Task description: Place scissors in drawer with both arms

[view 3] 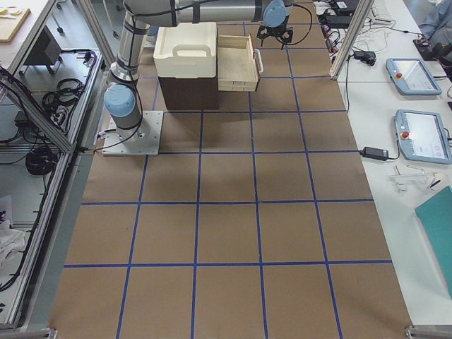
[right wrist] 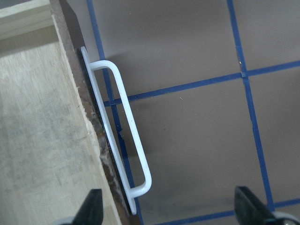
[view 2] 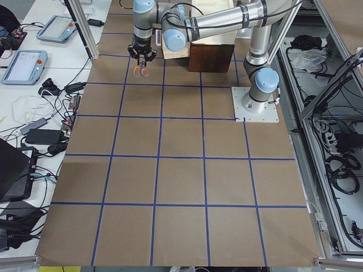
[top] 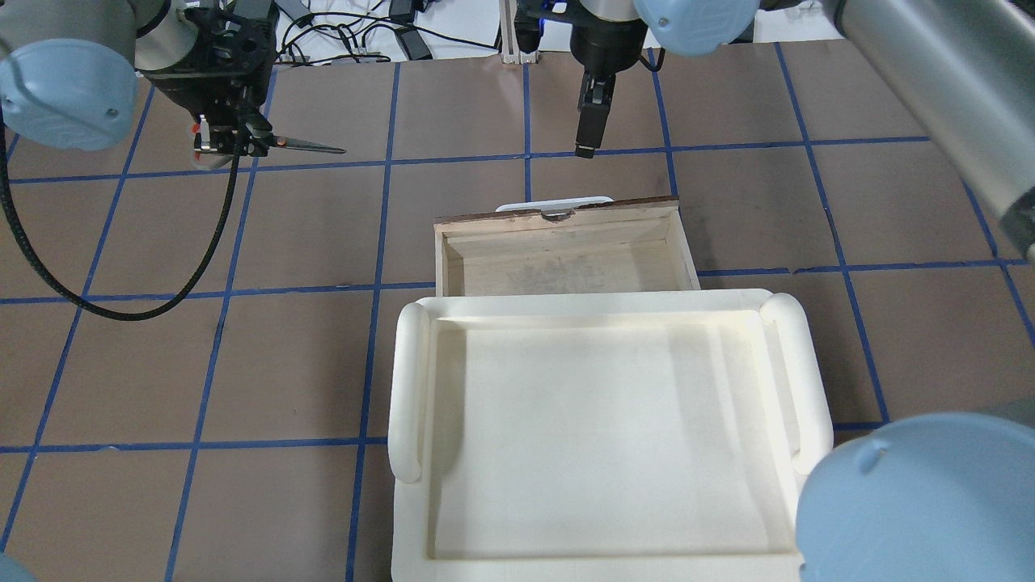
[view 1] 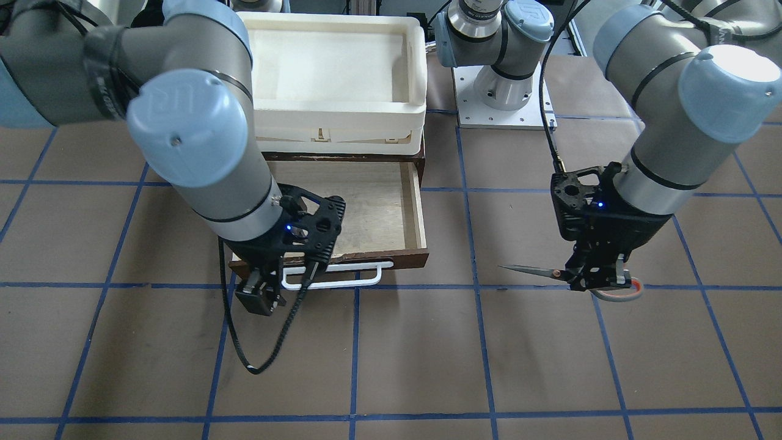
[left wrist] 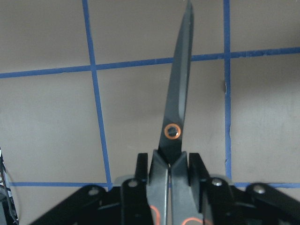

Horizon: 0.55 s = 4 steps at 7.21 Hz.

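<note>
Both scissors [view 1: 553, 273] blades lie level, pointing toward drawer [view 1: 421, 205].

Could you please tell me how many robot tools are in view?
2. The left tool grips the scissors, apart from the drawer; the right tool is open by the drawer's white handle.

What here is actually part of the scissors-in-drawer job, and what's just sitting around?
In the job: scissors, held in the left gripper; open drawer; right gripper, open by its handle.
Just lying about: white foam tray above the drawer; control tablets off to the sides.
</note>
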Each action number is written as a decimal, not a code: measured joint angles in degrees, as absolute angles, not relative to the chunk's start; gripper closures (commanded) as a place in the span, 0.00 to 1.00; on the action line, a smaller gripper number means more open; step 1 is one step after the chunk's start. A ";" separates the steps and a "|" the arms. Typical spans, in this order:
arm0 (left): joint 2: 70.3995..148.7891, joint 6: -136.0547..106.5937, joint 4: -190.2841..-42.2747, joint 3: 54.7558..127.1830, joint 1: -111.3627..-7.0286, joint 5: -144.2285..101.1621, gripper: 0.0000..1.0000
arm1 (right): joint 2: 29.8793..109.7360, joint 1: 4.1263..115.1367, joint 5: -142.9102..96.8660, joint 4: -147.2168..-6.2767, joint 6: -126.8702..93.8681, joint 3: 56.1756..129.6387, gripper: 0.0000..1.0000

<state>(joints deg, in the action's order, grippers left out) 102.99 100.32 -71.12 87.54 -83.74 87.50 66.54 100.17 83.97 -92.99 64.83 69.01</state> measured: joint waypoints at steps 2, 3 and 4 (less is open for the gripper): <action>103.09 93.60 -71.56 87.54 -90.22 87.43 1.00 | 74.55 96.90 84.59 -92.67 60.13 74.93 0.00; 103.45 89.23 -71.59 87.54 -93.80 87.35 1.00 | 78.34 94.98 84.93 -92.18 58.02 77.63 0.00; 103.87 85.05 -71.57 87.54 -97.26 87.28 1.00 | 81.77 93.48 85.08 -91.05 55.10 79.74 0.00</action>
<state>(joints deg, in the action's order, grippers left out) 103.87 85.05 -71.57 87.54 -97.26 87.28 81.77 93.48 85.08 -91.05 55.10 79.74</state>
